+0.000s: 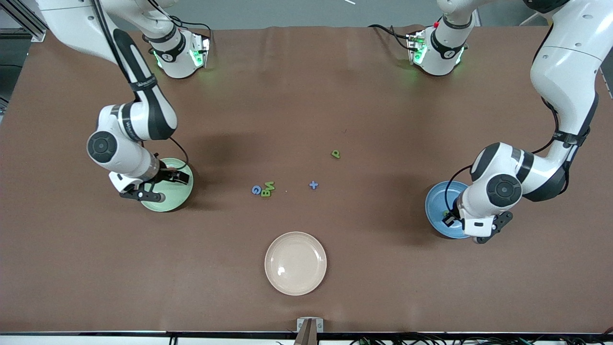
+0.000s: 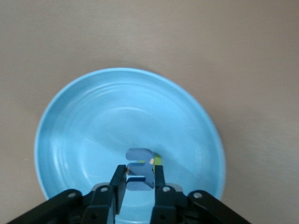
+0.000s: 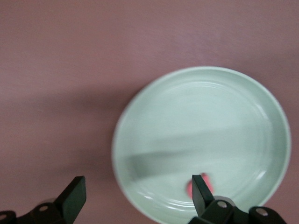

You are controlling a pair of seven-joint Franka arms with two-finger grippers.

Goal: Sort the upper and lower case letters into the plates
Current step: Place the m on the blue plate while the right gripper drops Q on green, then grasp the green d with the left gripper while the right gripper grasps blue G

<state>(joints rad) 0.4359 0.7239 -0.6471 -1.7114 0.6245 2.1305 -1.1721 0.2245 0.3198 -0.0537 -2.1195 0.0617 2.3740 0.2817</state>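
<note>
Blue plate (image 2: 70,121) under left gripper (image 2: 139,184), gripping blue letter (image 2: 140,169)

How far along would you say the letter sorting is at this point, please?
Done: a red piece lies in the green plate under the open right tool. In hand: the left tool holds a blue letter over the blue plate. Left: five pieces mid-table.

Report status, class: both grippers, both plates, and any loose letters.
Left gripper shut on blue letter over blue plate. Right gripper open over green plate, red piece in it. Loose letters mid-table.
</note>
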